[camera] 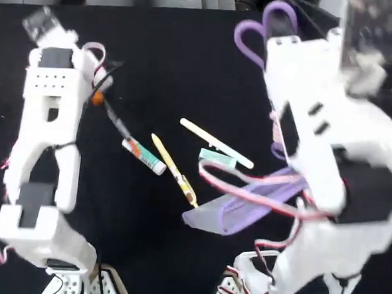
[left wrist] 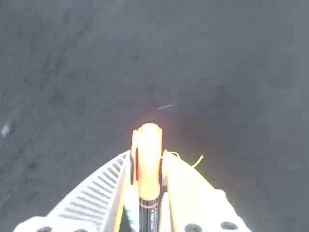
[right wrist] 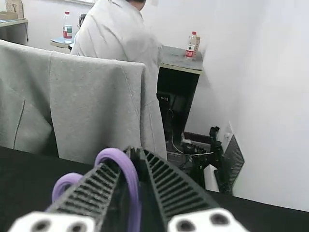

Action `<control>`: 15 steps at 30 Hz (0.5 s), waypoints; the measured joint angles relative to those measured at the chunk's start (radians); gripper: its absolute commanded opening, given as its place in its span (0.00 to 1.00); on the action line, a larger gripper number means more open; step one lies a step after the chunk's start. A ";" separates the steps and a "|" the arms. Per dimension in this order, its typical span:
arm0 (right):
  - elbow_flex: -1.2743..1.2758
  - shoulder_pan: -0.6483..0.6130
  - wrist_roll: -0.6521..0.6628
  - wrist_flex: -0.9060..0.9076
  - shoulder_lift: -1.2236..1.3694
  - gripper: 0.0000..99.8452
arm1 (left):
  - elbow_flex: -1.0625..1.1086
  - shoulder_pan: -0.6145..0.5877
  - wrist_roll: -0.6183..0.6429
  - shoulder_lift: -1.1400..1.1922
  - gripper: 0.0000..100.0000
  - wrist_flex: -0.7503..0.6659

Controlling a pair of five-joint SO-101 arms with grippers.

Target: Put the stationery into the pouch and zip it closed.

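Note:
My left gripper [camera: 96, 89] is shut on the orange-capped end of a black pen [camera: 114, 119], which slants down toward the table's middle. In the left wrist view the orange cap [left wrist: 147, 150] sticks out between the shut fingers of that gripper [left wrist: 147, 159]. A white and green marker [camera: 144, 156], a yellow pencil [camera: 174, 170], a cream stick [camera: 216, 143] and a teal eraser [camera: 216, 158] lie mid-table. The purple pouch [camera: 252, 207] sits under the right arm. My right gripper [camera: 277, 40] is raised at the back and shut on the pouch's purple strap loop [right wrist: 121, 166].
The table is covered in black cloth [camera: 181, 66]. Pink and red cables [camera: 246, 190] from the right arm cross over the pouch. Both arm bases stand at the front edge. A grey-draped chair [right wrist: 72, 106] is behind the table.

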 measured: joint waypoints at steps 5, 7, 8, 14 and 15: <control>0.190 0.000 -0.012 -0.190 0.000 0.01 | -0.052 0.071 -0.003 -0.258 0.03 -0.002; 0.235 0.000 -0.014 -0.241 0.000 0.01 | -0.054 0.098 -0.003 -0.362 0.03 -0.017; 0.247 0.000 -0.014 -0.258 0.000 0.01 | -0.054 0.112 -0.002 -0.414 0.03 -0.025; 0.258 0.000 -0.014 -0.284 0.000 0.01 | 0.087 0.206 -0.003 -0.732 0.03 -0.124; 0.258 0.000 -0.014 -0.284 0.000 0.01 | 0.124 0.235 -0.005 -0.789 0.03 -0.155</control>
